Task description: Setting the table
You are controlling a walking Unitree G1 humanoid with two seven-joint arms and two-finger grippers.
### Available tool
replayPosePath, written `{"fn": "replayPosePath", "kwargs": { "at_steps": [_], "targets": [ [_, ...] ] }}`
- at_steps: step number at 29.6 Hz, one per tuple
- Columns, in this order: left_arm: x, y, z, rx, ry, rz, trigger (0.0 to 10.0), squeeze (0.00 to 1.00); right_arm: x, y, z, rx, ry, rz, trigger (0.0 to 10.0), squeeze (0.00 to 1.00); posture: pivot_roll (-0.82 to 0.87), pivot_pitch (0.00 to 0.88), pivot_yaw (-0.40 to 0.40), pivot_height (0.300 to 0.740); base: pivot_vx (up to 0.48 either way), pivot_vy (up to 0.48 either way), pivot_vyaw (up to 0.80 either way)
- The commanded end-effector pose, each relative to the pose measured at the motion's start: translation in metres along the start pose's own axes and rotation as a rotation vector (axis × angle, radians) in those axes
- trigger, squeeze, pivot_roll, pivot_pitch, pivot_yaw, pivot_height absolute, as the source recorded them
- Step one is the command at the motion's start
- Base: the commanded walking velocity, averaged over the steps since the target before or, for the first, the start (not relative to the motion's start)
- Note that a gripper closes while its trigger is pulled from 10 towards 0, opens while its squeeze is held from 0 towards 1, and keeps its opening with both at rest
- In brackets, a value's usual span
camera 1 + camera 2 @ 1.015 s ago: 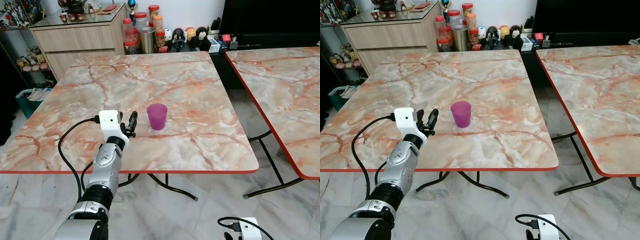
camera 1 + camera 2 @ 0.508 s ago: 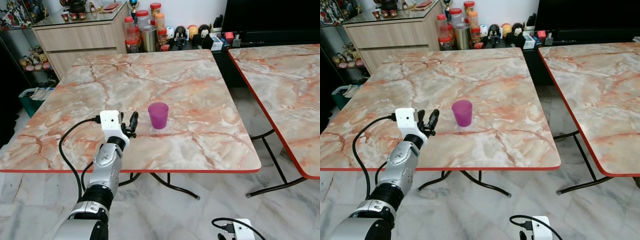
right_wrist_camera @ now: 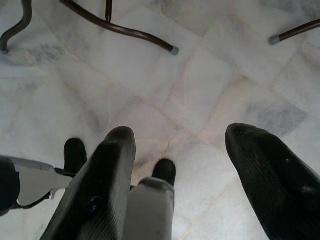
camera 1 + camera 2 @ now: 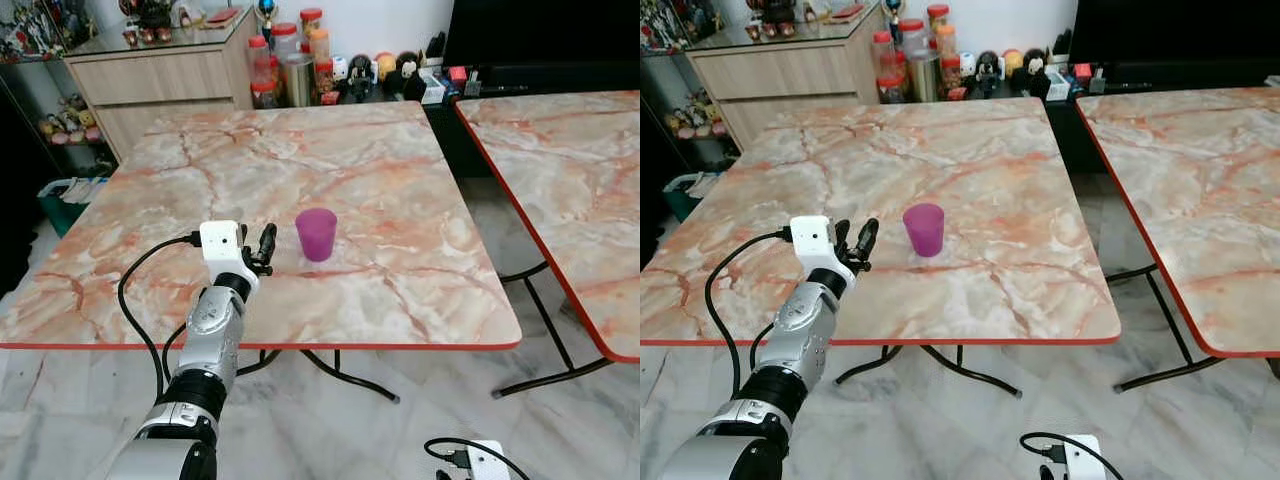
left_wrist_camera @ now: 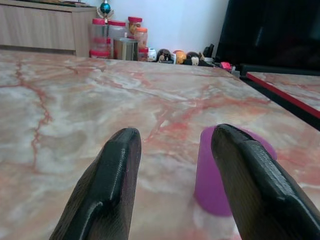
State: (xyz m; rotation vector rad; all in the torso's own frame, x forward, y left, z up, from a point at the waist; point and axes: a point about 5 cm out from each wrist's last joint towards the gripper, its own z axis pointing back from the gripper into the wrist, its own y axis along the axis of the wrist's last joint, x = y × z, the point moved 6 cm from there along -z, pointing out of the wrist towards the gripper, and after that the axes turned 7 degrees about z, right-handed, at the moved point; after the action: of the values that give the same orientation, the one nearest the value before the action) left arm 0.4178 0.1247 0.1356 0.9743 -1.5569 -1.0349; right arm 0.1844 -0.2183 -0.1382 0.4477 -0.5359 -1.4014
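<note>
From the head camera I saw a purple cup (image 4: 316, 234) standing upright on the marble-patterned table (image 4: 400, 200), roughly in the middle of its width and toward the near half. My left gripper (image 4: 262, 246) was raised over the table's near-left part, just beside the cup on its left and not touching it. In the left wrist view its 2 black fingers (image 5: 107, 185) were spread apart with nothing between them, and the cup (image 5: 220, 175) sat ahead, partly hidden behind 1 of the fingers. A black cable (image 4: 135, 300) looped from the white wrist camera housing (image 4: 222, 240) down along the silver forearm.

My right gripper (image 3: 180, 185) hung low at my side over the pale tiled floor (image 3: 210, 90); its fingers were also spread wide and held nothing. The right wrist view showed dark metal table legs (image 3: 125, 30) across the tiles.

A second table (image 4: 560, 180) with the same marble top and red edge stood to the right, apart from the first. Behind the tables I could see a wooden sideboard (image 4: 160, 85) and a cluster of jars (image 4: 290, 65) and small figurines (image 4: 380, 70) against the wall.
</note>
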Motion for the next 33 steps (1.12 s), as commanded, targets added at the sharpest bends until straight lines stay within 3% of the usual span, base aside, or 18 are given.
{"fn": "replayPosePath", "kwargs": {
  "at_steps": [1,14,33],
  "targets": [
    [0.0,0.01,-0.004,0.029,0.003,-0.009,10.0,0.0,0.0,0.006,-0.002,0.01,-0.001,-0.007,10.0,0.0,0.05,0.0,0.054,0.74,0.277,0.0,0.0],
    [-0.004,0.01,-0.001,0.037,0.021,-0.004,10.0,0.0,-0.001,0.018,-0.005,0.026,0.011,0.014,10.0,0.0,0.06,0.0,0.034,0.74,0.271,0.0,0.0],
    [-0.006,0.013,-0.002,0.044,0.024,-0.006,10.0,0.0,-0.013,0.013,-0.005,0.011,0.034,0.001,10.0,0.0,0.07,0.0,0.037,0.74,0.284,0.0,0.0]
  ]
}}
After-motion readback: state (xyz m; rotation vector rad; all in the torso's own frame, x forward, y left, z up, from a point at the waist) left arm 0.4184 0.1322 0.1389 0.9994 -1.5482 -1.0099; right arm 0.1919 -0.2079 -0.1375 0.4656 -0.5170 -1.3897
